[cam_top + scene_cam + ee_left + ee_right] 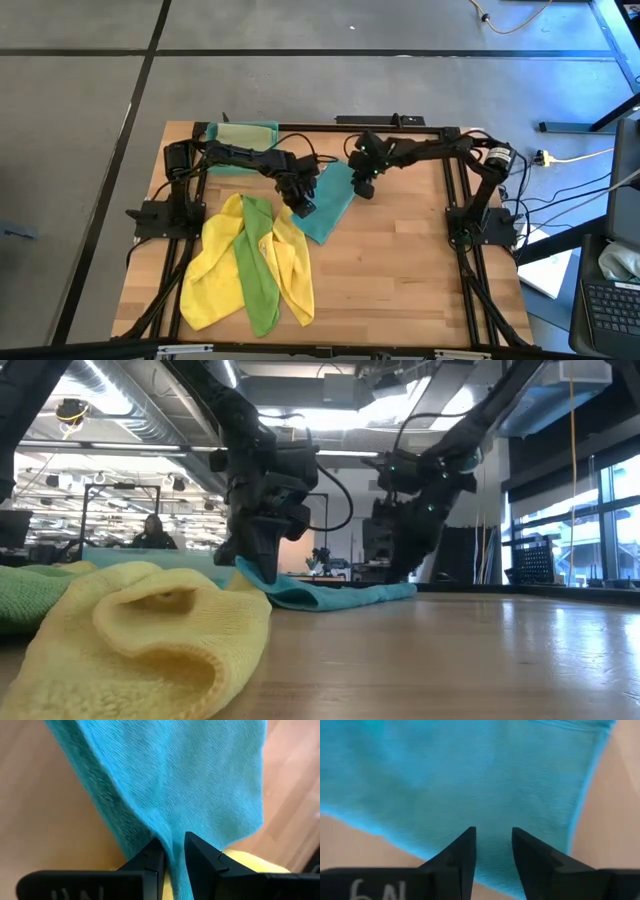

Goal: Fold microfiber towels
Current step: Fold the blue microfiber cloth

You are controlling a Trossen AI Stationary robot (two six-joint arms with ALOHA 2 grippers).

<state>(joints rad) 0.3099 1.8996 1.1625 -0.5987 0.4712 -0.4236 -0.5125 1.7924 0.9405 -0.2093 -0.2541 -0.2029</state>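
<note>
Left gripper (172,852) of mine pinches a fold of the teal towel (330,205) at its edge nearest the yellow towels (215,265); my right gripper (493,847) hovers over the towel's far end, fingers apart, holding nothing; folding this towel looks just begun; next, I judge, the right must close on its corner.

Both arms are dark, jointed and boxy, with black cables looping along them. The left arm (240,155) stands at nine o'clock on the table, the right arm (430,150) at three o'clock. A silver collar (497,156) rings the right arm's elbow. The left gripper's fingers (150,862) are black wedges; pale lettering marks both wrist housings.
</note>
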